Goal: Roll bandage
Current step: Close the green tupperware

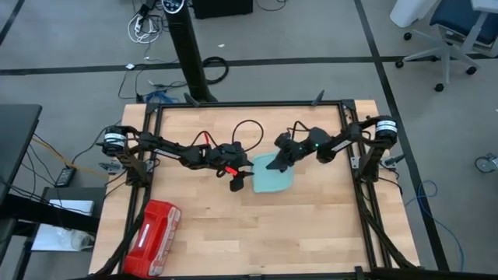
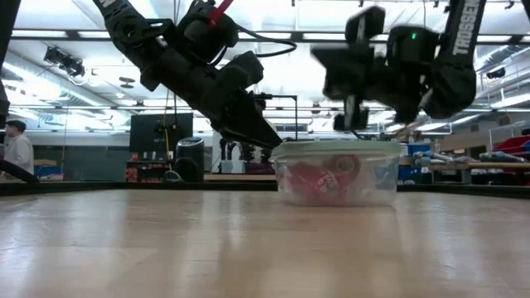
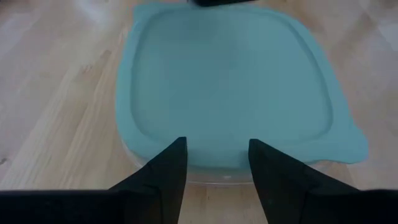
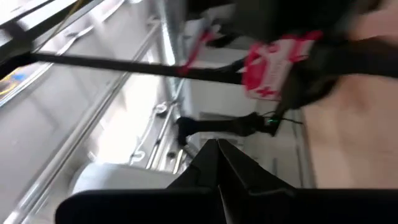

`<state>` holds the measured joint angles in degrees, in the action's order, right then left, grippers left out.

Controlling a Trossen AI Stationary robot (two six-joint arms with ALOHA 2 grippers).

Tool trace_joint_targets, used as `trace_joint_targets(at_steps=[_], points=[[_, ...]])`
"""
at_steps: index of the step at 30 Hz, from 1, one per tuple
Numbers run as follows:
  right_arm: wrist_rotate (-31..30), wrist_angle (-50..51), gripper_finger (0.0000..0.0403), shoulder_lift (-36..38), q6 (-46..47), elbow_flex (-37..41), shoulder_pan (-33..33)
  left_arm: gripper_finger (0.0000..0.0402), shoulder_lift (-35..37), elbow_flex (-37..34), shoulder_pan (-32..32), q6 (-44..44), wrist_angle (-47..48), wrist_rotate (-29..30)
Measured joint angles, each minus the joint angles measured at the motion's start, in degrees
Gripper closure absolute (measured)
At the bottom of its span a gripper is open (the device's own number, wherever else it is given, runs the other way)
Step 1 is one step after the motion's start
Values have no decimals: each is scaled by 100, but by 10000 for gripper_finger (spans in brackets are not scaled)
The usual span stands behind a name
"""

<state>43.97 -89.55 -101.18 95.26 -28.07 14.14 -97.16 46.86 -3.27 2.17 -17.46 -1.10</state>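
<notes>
A clear plastic box (image 2: 335, 178) with a teal lid (image 1: 272, 175) stands in the middle of the table. Pink-red soft contents (image 2: 315, 182) show through its wall; I cannot tell which of them is the bandage. My left gripper (image 1: 237, 183) is open at the lid's left edge, its fingers slanting down; it also shows in the left wrist view (image 3: 216, 149) and the low view (image 2: 269, 139). My right gripper (image 1: 280, 161) is shut and hangs above the lid's far part; it also shows in the low view (image 2: 356, 122) and the right wrist view (image 4: 217, 146). My left gripper has its open fingertips (image 3: 180, 149) at the lid's left edge (image 3: 214, 163), slanting down from the table's left. I cannot tell whether they touch the lid. Nothing is between the fingers.
A glossy red plastic case (image 1: 153, 227) with white marks lies at the table's near left corner. Black frame rails (image 1: 362, 194) run along the table's left, right and far sides. Bare wood lies near and right of the box.
</notes>
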Motion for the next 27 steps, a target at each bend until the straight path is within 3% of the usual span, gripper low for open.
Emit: trace_joint_targets(at_steps=[7, 21, 27], points=[[44, 317, 401, -62, -348, 368, 378, 225, -5, -3, 2, -10, -83, 2], [-26, 722, 399, -47, -718, 374, 399, 225, -8, 284, 128, -419, -28, -184], [-83, 716, 401, -51, -777, 376, 390, 225, -8, 748, 428, -661, 763, -166]])
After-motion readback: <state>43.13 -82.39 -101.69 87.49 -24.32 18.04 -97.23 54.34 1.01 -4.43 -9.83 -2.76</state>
